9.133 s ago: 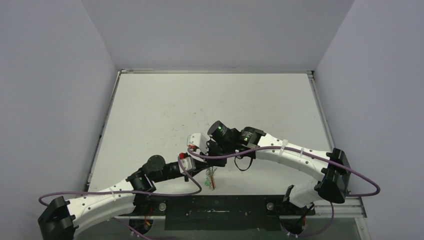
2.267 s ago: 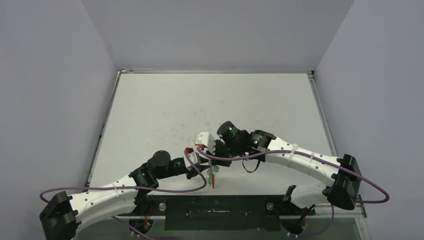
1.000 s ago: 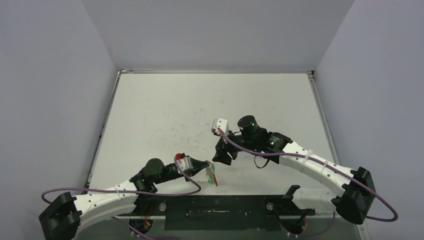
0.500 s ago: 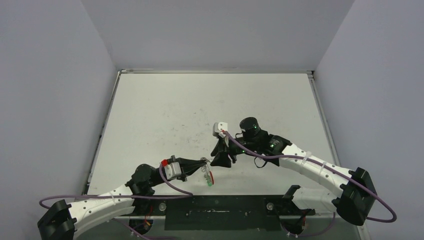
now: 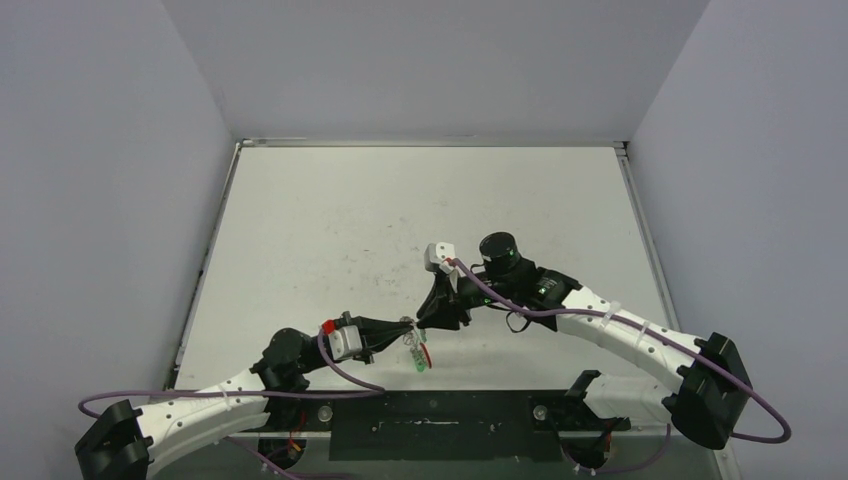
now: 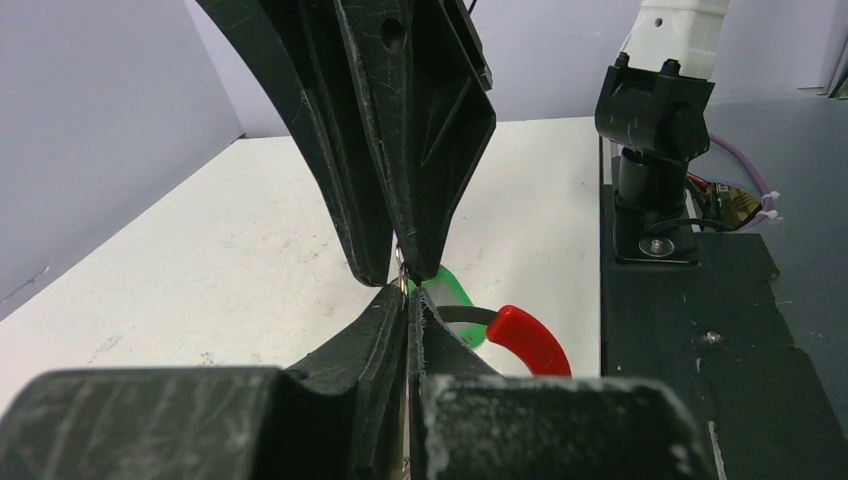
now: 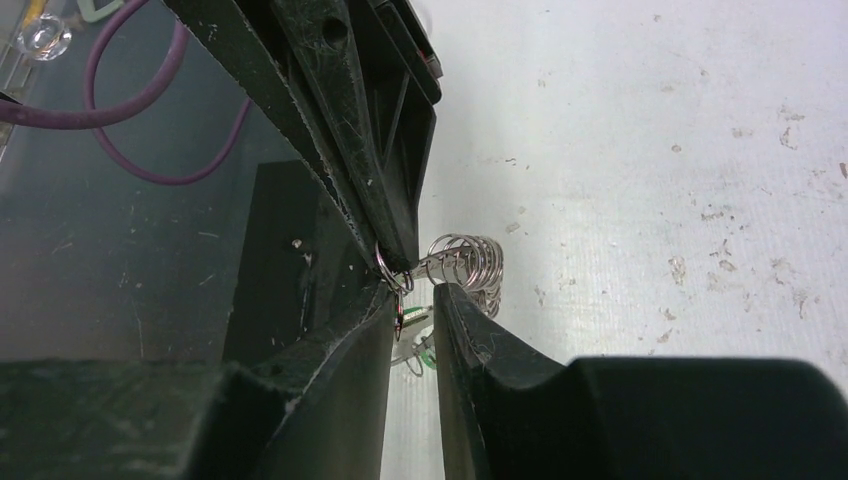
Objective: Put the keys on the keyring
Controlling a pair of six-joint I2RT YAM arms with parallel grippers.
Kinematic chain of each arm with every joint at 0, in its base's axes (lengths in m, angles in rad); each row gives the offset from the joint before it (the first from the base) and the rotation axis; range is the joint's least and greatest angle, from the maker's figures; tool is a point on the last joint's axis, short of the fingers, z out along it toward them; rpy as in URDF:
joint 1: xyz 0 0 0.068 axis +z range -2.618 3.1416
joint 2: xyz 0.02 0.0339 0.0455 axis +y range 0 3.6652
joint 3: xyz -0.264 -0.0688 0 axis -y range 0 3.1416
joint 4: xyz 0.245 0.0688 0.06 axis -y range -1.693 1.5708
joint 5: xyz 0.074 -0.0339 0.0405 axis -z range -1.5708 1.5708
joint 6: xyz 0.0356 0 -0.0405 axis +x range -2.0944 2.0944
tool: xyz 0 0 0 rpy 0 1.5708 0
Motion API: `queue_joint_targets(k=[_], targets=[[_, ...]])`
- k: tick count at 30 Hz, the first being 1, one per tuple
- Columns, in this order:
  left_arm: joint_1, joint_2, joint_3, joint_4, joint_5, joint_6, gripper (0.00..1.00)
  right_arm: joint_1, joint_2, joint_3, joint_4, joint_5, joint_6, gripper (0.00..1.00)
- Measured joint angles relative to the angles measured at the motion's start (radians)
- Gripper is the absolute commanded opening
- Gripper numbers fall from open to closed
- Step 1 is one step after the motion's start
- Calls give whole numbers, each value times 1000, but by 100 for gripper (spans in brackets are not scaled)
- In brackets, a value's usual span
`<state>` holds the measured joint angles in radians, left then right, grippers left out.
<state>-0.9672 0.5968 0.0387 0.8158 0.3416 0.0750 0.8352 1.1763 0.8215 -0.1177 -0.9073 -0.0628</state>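
Note:
My left gripper (image 5: 405, 325) is shut on a thin wire part of the keyring, whose red segment (image 5: 425, 351) hangs just right of the fingertips. In the left wrist view the jaws (image 6: 408, 296) pinch the wire, with the red segment (image 6: 528, 340) and the green tag (image 6: 452, 296) behind them. The keys with the green tag (image 5: 419, 363) dangle below. My right gripper (image 5: 424, 319) meets the left tips head-on, its jaws (image 7: 415, 300) a narrow gap apart and empty. Silvery links (image 7: 470, 260) bunch beside its right finger.
A black base plate (image 5: 430, 412) runs along the near table edge, just in front of the hanging keys. Purple cables (image 5: 350, 375) loop by both arms. The left arm's black fingers (image 7: 350, 120) fill the upper left of the right wrist view.
The left arm has risen a little with the keyring. The right gripper has risen a little and turned until its tips meet the left gripper's tips.

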Motion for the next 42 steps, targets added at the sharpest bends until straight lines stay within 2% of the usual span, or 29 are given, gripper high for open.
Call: queue_joint_targets(k=[7, 13, 33, 42], targets=[[0, -6, 0, -6, 0, 0, 0, -31, 0, -9, -6, -6, 1, 24], [0, -12, 0, -15, 0, 0, 0, -46, -8, -21, -6, -29, 6, 1], [0, 10, 0, -14, 3, 0, 0, -46, -2, -41, -14, -29, 21, 0], [0, 13, 0, -10, 3, 0, 0, 13, 37, -41, -23, 26, 5, 0]])
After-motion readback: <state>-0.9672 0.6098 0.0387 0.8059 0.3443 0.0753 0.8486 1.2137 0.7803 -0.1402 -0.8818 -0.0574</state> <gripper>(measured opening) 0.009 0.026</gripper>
